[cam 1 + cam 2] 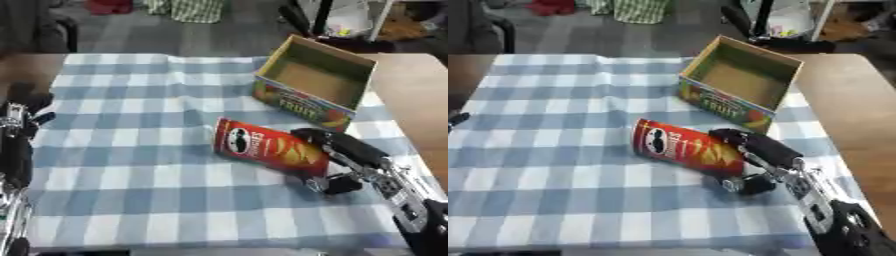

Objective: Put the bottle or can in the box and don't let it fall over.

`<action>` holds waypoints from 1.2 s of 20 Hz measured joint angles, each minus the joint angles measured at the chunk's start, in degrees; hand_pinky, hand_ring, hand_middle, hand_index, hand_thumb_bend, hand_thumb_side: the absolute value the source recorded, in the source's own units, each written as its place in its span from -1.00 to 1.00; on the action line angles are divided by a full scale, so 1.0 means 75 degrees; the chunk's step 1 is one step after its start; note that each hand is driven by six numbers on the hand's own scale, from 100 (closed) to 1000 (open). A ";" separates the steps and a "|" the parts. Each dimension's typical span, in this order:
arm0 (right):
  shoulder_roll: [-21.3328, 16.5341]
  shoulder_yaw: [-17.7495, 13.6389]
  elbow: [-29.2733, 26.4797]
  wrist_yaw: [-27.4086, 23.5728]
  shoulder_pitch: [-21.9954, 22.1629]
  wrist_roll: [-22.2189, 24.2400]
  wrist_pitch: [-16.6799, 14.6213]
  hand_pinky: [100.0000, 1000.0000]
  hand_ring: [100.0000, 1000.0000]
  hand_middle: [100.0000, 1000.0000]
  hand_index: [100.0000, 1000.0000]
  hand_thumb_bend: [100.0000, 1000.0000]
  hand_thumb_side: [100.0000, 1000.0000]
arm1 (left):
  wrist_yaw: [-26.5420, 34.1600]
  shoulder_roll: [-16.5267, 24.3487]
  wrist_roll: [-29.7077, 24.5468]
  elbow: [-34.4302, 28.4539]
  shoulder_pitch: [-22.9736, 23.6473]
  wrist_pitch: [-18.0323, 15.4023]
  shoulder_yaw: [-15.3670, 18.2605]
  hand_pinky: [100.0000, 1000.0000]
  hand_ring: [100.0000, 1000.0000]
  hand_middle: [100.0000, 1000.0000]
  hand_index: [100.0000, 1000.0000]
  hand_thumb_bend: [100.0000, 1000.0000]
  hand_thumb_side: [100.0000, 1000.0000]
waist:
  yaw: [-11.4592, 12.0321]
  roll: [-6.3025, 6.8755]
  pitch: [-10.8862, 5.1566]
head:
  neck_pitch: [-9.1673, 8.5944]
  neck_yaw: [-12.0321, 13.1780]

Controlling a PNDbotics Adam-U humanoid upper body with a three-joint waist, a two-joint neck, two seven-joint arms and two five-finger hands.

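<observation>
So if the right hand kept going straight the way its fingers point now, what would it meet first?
The right hand is already curled round the red can. Its fingers point up-left; beyond the can that line shows only checked cloth, passing left of the box, though depth is hard to judge.

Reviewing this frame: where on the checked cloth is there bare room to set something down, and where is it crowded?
Bare cloth spans the whole stretch left of the red can, and the strip along the near edge. Crowded: the right side, where the right hand wraps the tilted can's end just in front of the open box. The left hand rests at the left edge.
</observation>
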 measured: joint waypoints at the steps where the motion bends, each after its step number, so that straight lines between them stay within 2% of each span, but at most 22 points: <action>1: 0.0000 -0.0006 0.0001 -0.0135 0.0000 0.0124 0.0093 -0.13 0.34 0.09 1.00 -1.00 -0.76 | 0.0000 0.0000 0.0000 0.0000 0.0000 0.0000 0.0000 0.64 0.70 0.36 0.81 -0.22 0.75 | -0.0002 0.0000 0.0000 | 0.0000 0.0001; 3: 0.0020 -0.0052 0.0005 -0.0392 0.0000 0.0206 0.0223 -0.27 0.21 -0.06 1.00 -1.00 -0.78 | 0.0003 0.0000 0.0001 0.0000 0.0000 0.0001 0.0001 0.64 0.70 0.36 0.81 -0.22 0.75 | -0.0004 0.0000 -0.0002 | 0.0000 0.0006; 4: 0.0061 -0.0091 0.0014 -0.0542 0.0000 0.0299 0.0412 -0.40 0.12 -0.15 0.99 -1.00 -0.78 | 0.0003 0.0000 0.0002 0.0000 0.0000 0.0001 0.0001 0.64 0.70 0.36 0.81 -0.22 0.75 | -0.0012 0.0000 -0.0002 | 0.0000 0.0010; 6: 0.0098 -0.0145 0.0019 -0.1159 0.0000 0.0502 0.0961 -0.51 0.05 -0.24 0.97 -1.00 -0.72 | 0.0004 0.0000 0.0003 0.0000 0.0000 0.0001 0.0002 0.64 0.70 0.36 0.81 -0.22 0.75 | -0.0016 0.0000 -0.0002 | 0.0000 0.0019; 10: 0.0046 -0.0185 0.0354 -0.2845 0.0000 0.0369 0.1389 -0.61 -0.02 -0.34 0.94 -1.00 -0.57 | 0.0006 0.0000 0.0005 0.0000 0.0000 0.0000 0.0002 0.64 0.70 0.36 0.81 -0.22 0.75 | -0.0038 0.0000 -0.0002 | 0.0000 0.0026; 13: -0.0039 -0.0185 0.0319 -0.3821 0.0067 0.0463 0.1652 -0.63 -0.04 -0.37 0.94 -1.00 -0.46 | 0.0006 0.0000 0.0008 0.0000 0.0000 -0.0001 0.0002 0.64 0.70 0.36 0.81 -0.22 0.75 | -0.0051 0.0000 -0.0002 | 0.0000 0.0028; 16: -0.0145 -0.0179 -0.0003 -0.4546 0.0291 0.0657 0.1886 -0.63 -0.04 -0.39 0.94 -1.00 -0.32 | 0.0006 0.0000 0.0014 0.0000 0.0000 -0.0006 0.0003 0.64 0.70 0.36 0.81 -0.22 0.75 | -0.0062 0.0000 -0.0002 | 0.0000 0.0032; 21: -0.0497 -0.0138 -0.0895 -0.5552 0.0601 0.0950 0.2178 -0.63 -0.03 -0.40 0.94 -1.00 -0.25 | 0.0006 0.0001 0.0016 0.0000 0.0001 -0.0007 0.0004 0.64 0.70 0.36 0.81 -0.22 0.75 | -0.0073 0.0000 -0.0002 | 0.0000 0.0063; 22: -0.0612 -0.0144 -0.1123 -0.5760 0.0622 0.0974 0.2212 -0.62 -0.02 -0.39 0.94 -1.00 -0.11 | 0.0006 0.0001 0.0016 0.0000 0.0001 -0.0007 0.0004 0.64 0.70 0.36 0.81 -0.22 0.75 | -0.0073 0.0000 -0.0002 | 0.0000 0.0066; 23: -0.0754 -0.0162 -0.1344 -0.5953 0.0636 0.0983 0.2246 -0.62 -0.02 -0.40 0.94 -1.00 -0.23 | 0.0006 0.0001 0.0017 0.0000 0.0001 -0.0007 0.0004 0.64 0.70 0.36 0.81 -0.22 0.75 | -0.0073 0.0000 -0.0002 | 0.0001 0.0067; 24: -0.0892 -0.0197 -0.1550 -0.6132 0.0659 0.0977 0.2277 -0.62 -0.02 -0.40 0.94 -1.00 -0.23 | 0.0006 0.0002 0.0017 0.0000 0.0001 -0.0007 0.0004 0.64 0.70 0.36 0.81 -0.22 0.75 | -0.0073 0.0000 -0.0002 | 0.0001 0.0067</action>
